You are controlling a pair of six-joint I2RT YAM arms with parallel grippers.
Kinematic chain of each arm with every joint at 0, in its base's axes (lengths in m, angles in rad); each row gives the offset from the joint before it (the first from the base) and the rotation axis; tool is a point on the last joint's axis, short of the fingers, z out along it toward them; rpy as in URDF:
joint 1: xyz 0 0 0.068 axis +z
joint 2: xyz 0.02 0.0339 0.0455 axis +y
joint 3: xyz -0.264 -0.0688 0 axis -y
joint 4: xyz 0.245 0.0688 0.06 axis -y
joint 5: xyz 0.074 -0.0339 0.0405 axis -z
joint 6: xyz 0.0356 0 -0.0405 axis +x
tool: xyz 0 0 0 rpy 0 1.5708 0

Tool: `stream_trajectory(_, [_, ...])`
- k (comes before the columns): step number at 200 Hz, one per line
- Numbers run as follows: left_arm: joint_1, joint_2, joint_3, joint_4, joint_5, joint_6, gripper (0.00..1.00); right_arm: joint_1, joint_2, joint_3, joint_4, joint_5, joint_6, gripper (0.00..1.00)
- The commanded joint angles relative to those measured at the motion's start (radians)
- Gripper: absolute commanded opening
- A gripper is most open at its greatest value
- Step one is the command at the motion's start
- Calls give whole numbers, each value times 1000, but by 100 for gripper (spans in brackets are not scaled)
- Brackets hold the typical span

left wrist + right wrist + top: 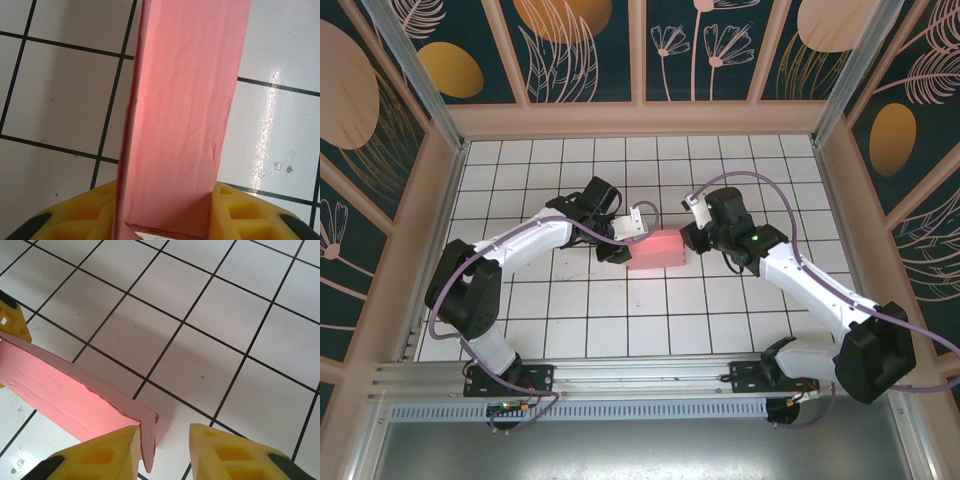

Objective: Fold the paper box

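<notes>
Paper box (pixel 656 250) — thin, creased pink card — over glossy tiles (pixel 560 320).

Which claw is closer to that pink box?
Left. The left claw clamps one end of the paper box; the right claw straddles the other end loosely.

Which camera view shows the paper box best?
The top external view: the paper box shows there at full length. The left wrist view gives one long face close up; the right wrist view, one end.
</notes>
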Motion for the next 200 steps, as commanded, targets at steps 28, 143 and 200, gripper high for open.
stream_trajectory(28, [5, 39, 1, -13, 14, -24, 30, 7, 32, -20, -22, 17, -9, 34])
stream_trajectory(143, [4, 39, 0, 7, 5, -60, 30, -5, 36, -4, -33, -34, 16, 0])
stream_trajectory(200, [3, 76, 54, 21, 8, -214, 29, 10, 55, -1, 14, 17, 145, 0])
